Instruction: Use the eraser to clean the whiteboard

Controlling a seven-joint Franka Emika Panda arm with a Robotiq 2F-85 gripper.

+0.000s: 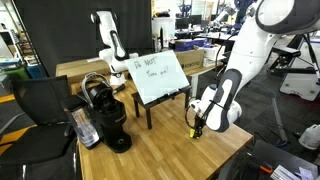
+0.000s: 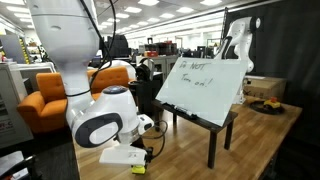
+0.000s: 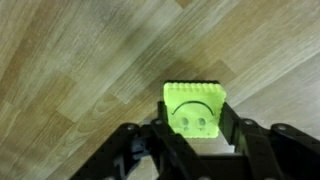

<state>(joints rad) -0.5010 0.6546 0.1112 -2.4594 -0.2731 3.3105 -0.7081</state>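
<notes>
The eraser (image 3: pixel 195 107) is a small bright yellow-green square block with a smiley face. In the wrist view it sits between the black fingers of my gripper (image 3: pixel 194 125), which is shut on it just above the wooden table. It also shows at the fingertips in both exterior views (image 1: pixel 194 132) (image 2: pixel 137 168). The whiteboard (image 1: pixel 158 76) is a small tilted white board with dark scribbles on a dark legged stand. It also shows in an exterior view (image 2: pixel 205 81). My gripper (image 1: pixel 196 127) hangs low over the table, to the side of the stand and apart from the board.
A black coffee machine (image 1: pixel 106 113) stands on the wooden table (image 1: pixel 160 150) beside the whiteboard stand. A black chair (image 1: pixel 42 105) is at the table's side. A second white robot arm (image 1: pixel 110 40) stands behind the board. An orange armchair (image 2: pixel 38 95) is in the background.
</notes>
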